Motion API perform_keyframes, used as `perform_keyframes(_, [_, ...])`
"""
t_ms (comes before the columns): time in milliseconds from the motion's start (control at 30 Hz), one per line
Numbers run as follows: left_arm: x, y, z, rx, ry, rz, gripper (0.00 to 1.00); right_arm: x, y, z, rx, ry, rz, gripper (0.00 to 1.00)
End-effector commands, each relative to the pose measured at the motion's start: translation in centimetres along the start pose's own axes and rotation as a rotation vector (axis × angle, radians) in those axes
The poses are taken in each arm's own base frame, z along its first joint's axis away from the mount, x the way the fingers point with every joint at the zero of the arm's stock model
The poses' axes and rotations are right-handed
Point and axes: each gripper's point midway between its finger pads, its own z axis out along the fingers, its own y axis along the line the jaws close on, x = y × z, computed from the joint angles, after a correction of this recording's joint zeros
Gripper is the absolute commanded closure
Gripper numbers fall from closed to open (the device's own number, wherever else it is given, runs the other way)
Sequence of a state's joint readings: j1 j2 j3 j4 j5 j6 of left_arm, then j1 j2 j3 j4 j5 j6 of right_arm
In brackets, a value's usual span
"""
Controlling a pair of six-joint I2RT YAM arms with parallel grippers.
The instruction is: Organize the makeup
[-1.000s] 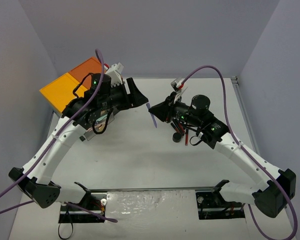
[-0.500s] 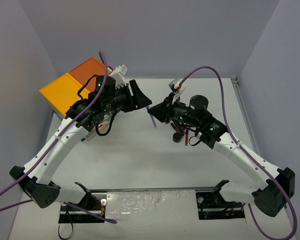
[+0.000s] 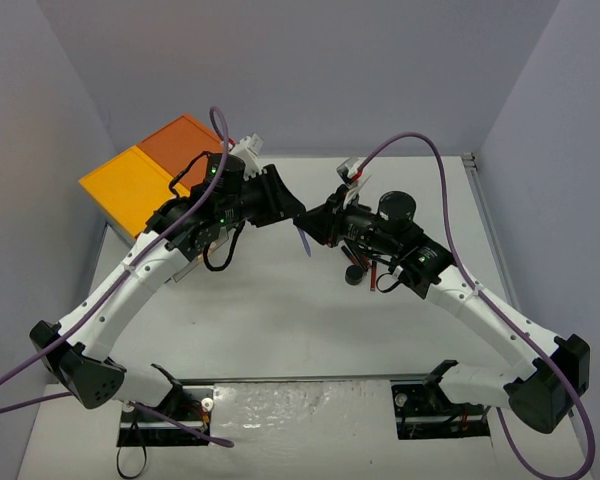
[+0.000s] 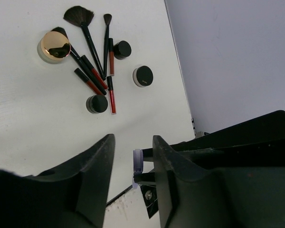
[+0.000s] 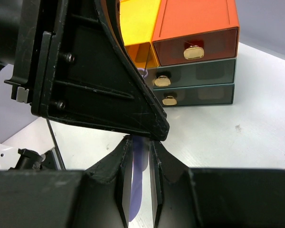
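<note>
The right fingers (image 5: 123, 166) are pressed together on the lavender curler (image 5: 141, 164). They hold it in the air above the middle of the worktop (image 3: 280, 320). The left fingers (image 4: 97, 161) are apart. One end of the curler sits in the gap between them, close to one finger, and it is not possible to tell if it touches that finger.

In the right wrist view the black body of the left arm's grasping part stands directly in front. It fills the upper left and hides a part of the drawer cabinet (image 5: 194, 71). This cabinet stands at the far left corner of the worktop. It has an orange and yellow top and dark green drawers with gold knobs.

The other makeup lies in one group on the worktop, well apart from the cabinet. It includes a gold-lidded jar (image 4: 54, 46), a fan brush (image 4: 80, 19), a thinner brush (image 4: 106, 38), round black compacts (image 4: 122, 49) and slim red-and-black pencils (image 4: 112, 95). The brushes and pencils lie close together and some cross each other. In the top view the right arm (image 3: 460, 295) covers most of this group.
</note>
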State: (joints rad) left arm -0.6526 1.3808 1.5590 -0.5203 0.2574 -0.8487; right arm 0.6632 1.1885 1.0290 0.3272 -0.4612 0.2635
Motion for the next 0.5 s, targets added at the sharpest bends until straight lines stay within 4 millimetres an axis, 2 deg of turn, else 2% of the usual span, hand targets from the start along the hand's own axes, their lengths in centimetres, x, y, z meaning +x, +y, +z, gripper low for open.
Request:
perform_keyframes(0, [-1.8, -2.6, -0.7, 0.081, -0.075, -0.001, 0.75, -3.9, 1.4, 0.2, -0.035, -0.131, -0.044, 1.00])
perform_keyframes(167, [-1.5, -2.9, -0.9, 0.087, -0.072, 0.008, 0.96, -3.7, 1.1, 0.3, -0.021, -0.132, -0.037, 1.00])
perform_keyframes(233, [-1.4, -2.8, -1.0, 0.087, -0.074, 0.013, 1.00, -3.8, 1.1, 0.3, -0.020, -0.133, -0.037, 0.99])
perform_keyframes(400, [-1.9, -1.9, -2.1, 0.039, -0.104, 0.057, 1.00, -3.7, 0.9, 0.4, -0.007, -0.118, -0.034, 0.60])
perform_keyframes(467, [-2.3, -0.9, -2.8, -0.011, -0.119, 0.090, 1.00, -3.7, 0.8, 0.1, 0.005, -0.114, -0.034, 0.43])
